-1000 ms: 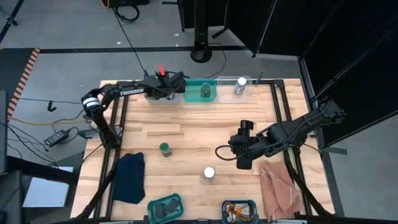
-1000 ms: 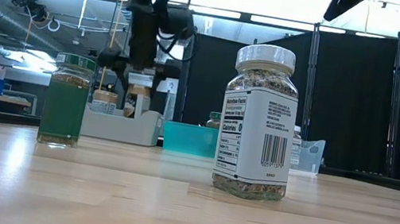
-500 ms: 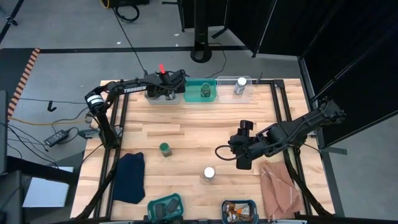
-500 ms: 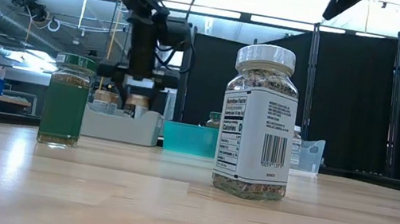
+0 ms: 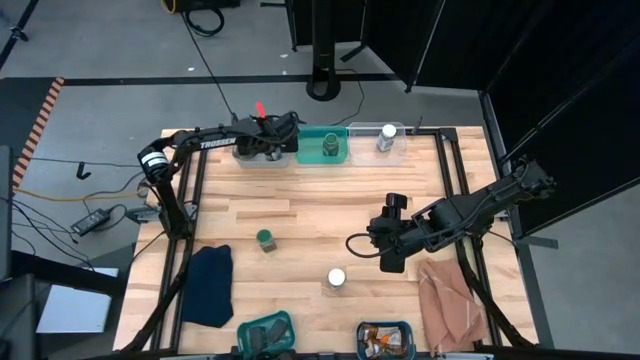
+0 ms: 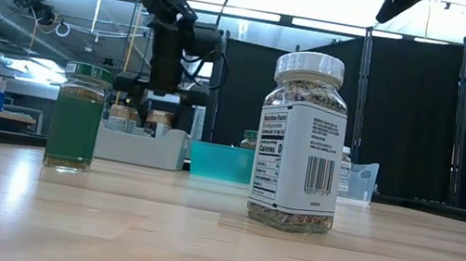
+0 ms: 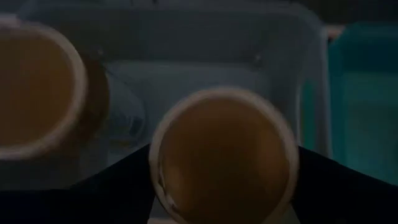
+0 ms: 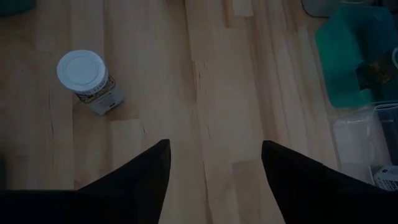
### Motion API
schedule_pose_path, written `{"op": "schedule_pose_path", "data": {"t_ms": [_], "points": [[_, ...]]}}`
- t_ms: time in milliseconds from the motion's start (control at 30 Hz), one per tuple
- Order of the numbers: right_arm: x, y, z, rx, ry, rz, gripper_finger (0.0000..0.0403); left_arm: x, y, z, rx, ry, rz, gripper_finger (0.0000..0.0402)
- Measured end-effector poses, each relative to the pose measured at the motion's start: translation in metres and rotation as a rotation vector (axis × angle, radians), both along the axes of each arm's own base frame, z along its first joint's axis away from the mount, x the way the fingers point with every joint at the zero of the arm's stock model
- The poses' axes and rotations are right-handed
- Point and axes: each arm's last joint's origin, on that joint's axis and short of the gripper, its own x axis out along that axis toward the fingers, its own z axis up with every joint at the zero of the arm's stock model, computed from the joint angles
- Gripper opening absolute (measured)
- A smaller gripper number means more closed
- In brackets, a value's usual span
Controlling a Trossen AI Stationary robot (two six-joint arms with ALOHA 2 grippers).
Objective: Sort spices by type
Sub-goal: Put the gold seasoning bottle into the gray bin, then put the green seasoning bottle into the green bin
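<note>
My left gripper (image 5: 266, 141) reaches over the grey bin (image 5: 262, 152) at the table's far edge, shut on a tan-topped jar (image 7: 224, 155). A second tan-topped jar (image 7: 31, 93) stands beside it in that bin. On the bare table a green-topped jar (image 5: 265, 238) and a white-topped jar (image 5: 336, 278) stand upright on their bases. My right gripper (image 5: 392, 262) hovers open, right of the white-topped jar (image 8: 84, 78). Another green-topped jar (image 5: 329, 147) stands in the teal bin and another white-topped one (image 5: 387, 135) in the clear bin. My left gripper pinches the tan-topped jar between its two fingers, one on each side of the lid's rim (image 7: 155, 174). The fingers come from above, pointing down. The jar stands upright inside the grey bin (image 6: 142, 144); whether its base rests on the bin's floor is hidden by the bin wall.
Two small bins sit at the near edge: a teal one (image 5: 248, 328) with dark boxes and a blue one (image 5: 362, 330) with brown packets. A dark blue cloth (image 5: 208, 283) lies near left and a pinkish-brown cloth (image 5: 447, 300) near right. Bare wood spreads across the table's middle.
My left gripper has carried the tan-topped jar down into the grey bin, and has held still for the last half second. The right arm has kept still.
</note>
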Motion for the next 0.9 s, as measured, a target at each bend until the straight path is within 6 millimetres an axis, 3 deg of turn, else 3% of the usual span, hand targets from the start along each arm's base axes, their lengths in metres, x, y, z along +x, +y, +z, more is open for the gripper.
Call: {"op": "schedule_pose_path", "data": {"t_ms": [267, 567, 767, 900], "points": [[0.0, 0.0, 0.0, 0.0, 0.0, 0.0, 0.0275, 0.004, 0.002, 0.009, 0.008, 0.041, -0.097, 0.0315], [0.0, 0.0, 0.0, 0.009, -0.004, -0.015, 0.0288, 0.011, 0.007, 0.035, 0.056, 0.059, -0.181, 0.0316], [0.0, 0.0, 0.0, 0.009, -0.004, -0.015, 0.0288, 0.015, 0.007, 0.071, 0.088, 0.169, -0.368, 0.0316], [0.0, 0.0, 0.0, 0.008, -0.003, -0.015, 0.0288, 0.02, -0.006, 0.107, 0.122, 0.233, -0.555, 0.0316]]}}
